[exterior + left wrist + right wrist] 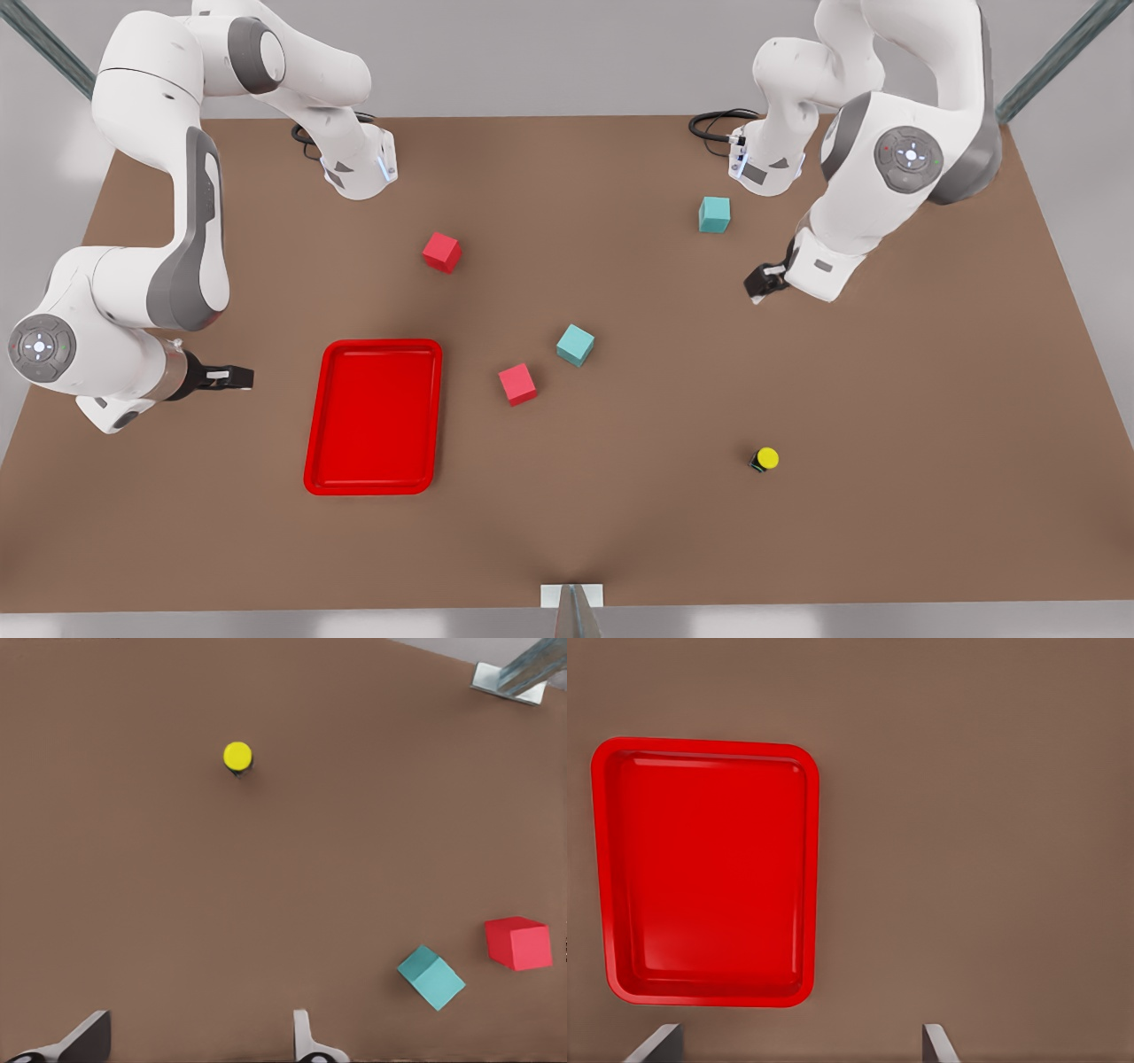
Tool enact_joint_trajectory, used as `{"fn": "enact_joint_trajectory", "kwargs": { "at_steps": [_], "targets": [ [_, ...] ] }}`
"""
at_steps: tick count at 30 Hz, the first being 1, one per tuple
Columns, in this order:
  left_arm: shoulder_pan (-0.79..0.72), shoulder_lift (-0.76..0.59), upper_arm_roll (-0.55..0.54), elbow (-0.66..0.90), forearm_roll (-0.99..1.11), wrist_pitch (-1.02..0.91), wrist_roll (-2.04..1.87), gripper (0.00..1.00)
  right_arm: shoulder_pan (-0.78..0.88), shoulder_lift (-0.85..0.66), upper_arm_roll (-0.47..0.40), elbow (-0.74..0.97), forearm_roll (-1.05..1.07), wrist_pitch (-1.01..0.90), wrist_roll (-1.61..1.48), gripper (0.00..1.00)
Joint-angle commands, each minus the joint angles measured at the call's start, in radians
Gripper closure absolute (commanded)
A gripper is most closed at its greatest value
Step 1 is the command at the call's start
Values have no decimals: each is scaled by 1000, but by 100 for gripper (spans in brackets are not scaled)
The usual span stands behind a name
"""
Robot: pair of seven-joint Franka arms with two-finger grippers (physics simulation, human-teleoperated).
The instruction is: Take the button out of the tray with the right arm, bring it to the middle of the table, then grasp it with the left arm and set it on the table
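The button [765, 459], a yellow cap on a dark body, stands on the bare table [886, 399] toward the front view's right, far outside the tray. The left wrist view shows the button [237, 756] some way ahead of my left gripper [195, 1038]. That left gripper [760, 288] hangs open and empty above the table on the front view's right. The red tray [372, 416] lies empty on the front view's left. My right gripper [244, 377] hovers open just beside the tray [709, 868], with nothing between its fingers [664, 1043].
Two red cubes [441, 252] [517, 384] and two teal cubes [714, 214] [575, 345] are scattered around the table's middle. A teal cube [431, 977] and a red cube [519, 943] lie off to one side of the left gripper. A metal bracket [572, 595] sits at the front edge.
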State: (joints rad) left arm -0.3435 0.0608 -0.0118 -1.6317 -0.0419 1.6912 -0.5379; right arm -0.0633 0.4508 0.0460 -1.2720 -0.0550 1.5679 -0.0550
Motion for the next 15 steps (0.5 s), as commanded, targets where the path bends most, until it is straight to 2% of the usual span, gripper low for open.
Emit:
{"fn": "enact_joint_trajectory", "kwargs": {
  "at_steps": [1,15],
  "targets": [
    [261,63,0,82,2,-62,653,0,0,-1,0,0,1,0,0,0],
    [258,80,0,95,2,-81,653,0,0,-1,0,0,0,0,0,0]
  ]
}}
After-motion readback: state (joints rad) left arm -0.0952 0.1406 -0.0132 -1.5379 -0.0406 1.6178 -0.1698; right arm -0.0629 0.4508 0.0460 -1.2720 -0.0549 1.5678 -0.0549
